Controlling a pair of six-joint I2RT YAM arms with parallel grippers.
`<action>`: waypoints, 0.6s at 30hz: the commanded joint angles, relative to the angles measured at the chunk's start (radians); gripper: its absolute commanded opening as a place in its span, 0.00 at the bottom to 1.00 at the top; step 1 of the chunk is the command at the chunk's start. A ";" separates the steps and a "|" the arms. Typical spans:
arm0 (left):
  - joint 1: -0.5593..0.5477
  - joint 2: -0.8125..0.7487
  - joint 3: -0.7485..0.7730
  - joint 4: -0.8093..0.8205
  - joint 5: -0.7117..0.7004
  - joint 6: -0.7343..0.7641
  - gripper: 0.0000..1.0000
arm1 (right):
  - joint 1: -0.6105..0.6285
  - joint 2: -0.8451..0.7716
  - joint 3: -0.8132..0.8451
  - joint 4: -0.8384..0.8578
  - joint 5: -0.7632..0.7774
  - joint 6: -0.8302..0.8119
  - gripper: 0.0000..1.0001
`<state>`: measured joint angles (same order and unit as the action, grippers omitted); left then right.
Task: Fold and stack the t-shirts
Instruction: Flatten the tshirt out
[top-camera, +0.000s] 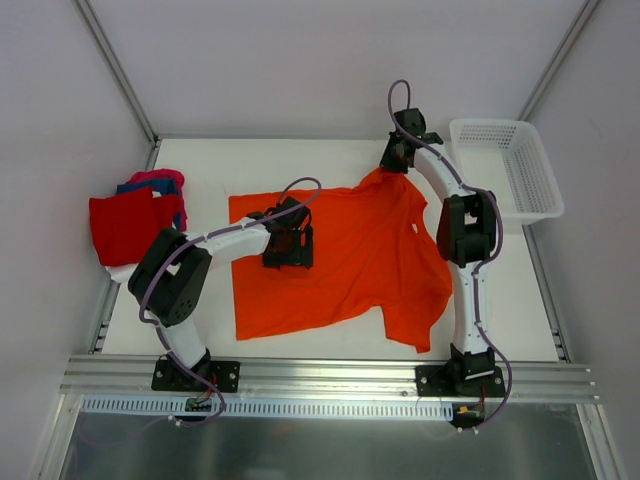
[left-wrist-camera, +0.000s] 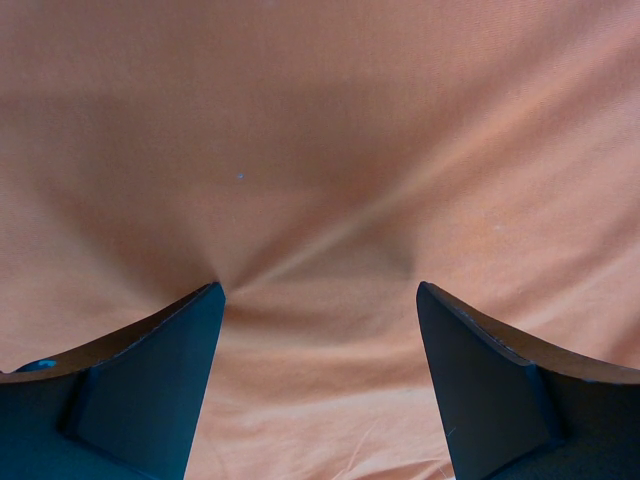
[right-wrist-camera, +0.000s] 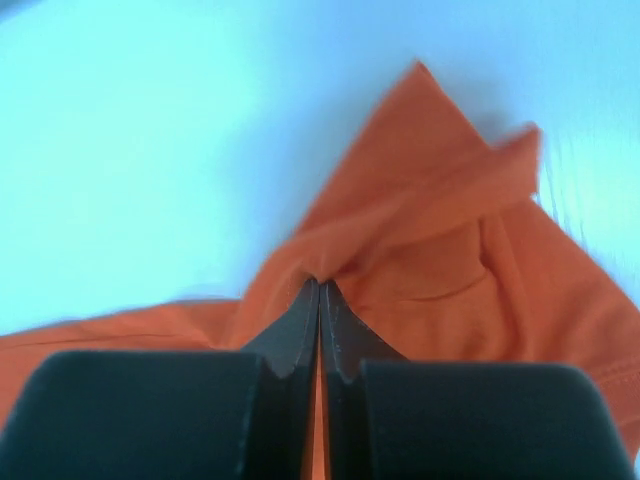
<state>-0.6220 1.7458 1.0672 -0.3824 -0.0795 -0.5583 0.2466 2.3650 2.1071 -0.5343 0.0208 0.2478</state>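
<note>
I find the orange t-shirt (top-camera: 350, 270) spread on the tabletop (top-camera: 250, 165). The right gripper (right-wrist-camera: 320, 290) pinches its far edge, jaws pressed together. The left gripper (left-wrist-camera: 320, 290) is spread, pressing the cloth. Risk: the thin pinch slips if pulled against that pin.

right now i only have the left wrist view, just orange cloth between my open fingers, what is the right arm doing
Observer: The right gripper is shut on the orange t-shirt, pinching a fold at the shirt's far edge.
Operator: is the shirt lying flat
Observer: Mostly. It is spread over the table, but its far right part is drawn up into a peak at that gripper.
Operator: any other shirts around
Observer: Yes, a pile at the table's left edge: a red t-shirt on top, with blue cloth and magenta-pink cloth showing behind it.
</note>
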 joint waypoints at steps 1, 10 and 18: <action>0.002 -0.017 -0.010 -0.036 0.029 -0.003 0.79 | 0.006 -0.046 0.138 0.043 -0.010 0.013 0.01; 0.002 -0.006 -0.012 -0.035 0.035 -0.006 0.79 | 0.011 0.124 0.218 0.201 -0.217 0.077 0.13; 0.001 0.006 -0.015 -0.035 0.052 -0.012 0.79 | 0.011 0.264 0.300 0.255 -0.372 0.068 0.84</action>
<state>-0.6220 1.7458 1.0672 -0.3828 -0.0677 -0.5591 0.2493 2.6511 2.3947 -0.3424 -0.2535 0.3252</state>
